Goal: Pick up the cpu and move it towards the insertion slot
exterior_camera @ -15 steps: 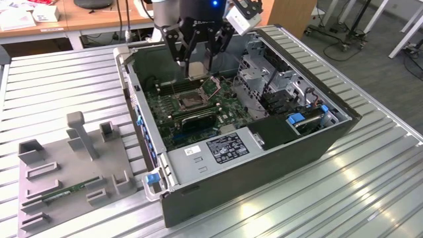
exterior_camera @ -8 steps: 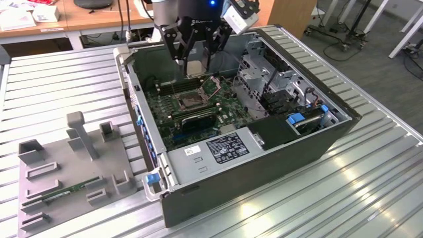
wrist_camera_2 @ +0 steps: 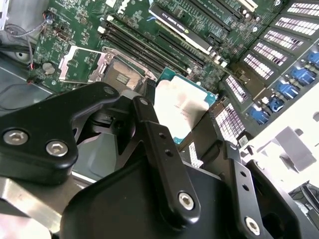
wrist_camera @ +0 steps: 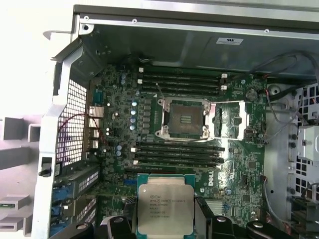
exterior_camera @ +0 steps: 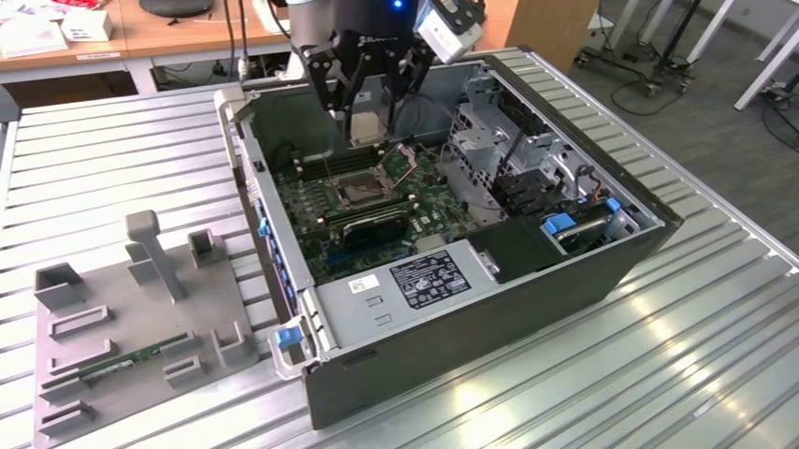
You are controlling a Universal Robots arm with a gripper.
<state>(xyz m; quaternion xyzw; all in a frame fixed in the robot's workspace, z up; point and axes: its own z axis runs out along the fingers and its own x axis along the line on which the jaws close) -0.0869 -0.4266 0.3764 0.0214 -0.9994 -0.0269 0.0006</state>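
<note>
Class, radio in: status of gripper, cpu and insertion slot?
Gripper shut on cpu, above the motherboard. Insertion slot open, bracket raised, cpu short of it. Nothing between them.

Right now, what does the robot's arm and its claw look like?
The gripper is black, built from flat bars joined by round silver bolts, seen close up in the second wrist view. Its black fingers are long and narrow. Above it the arm is dark, with a small blue light and a pale grey box mounted on its side.
</note>
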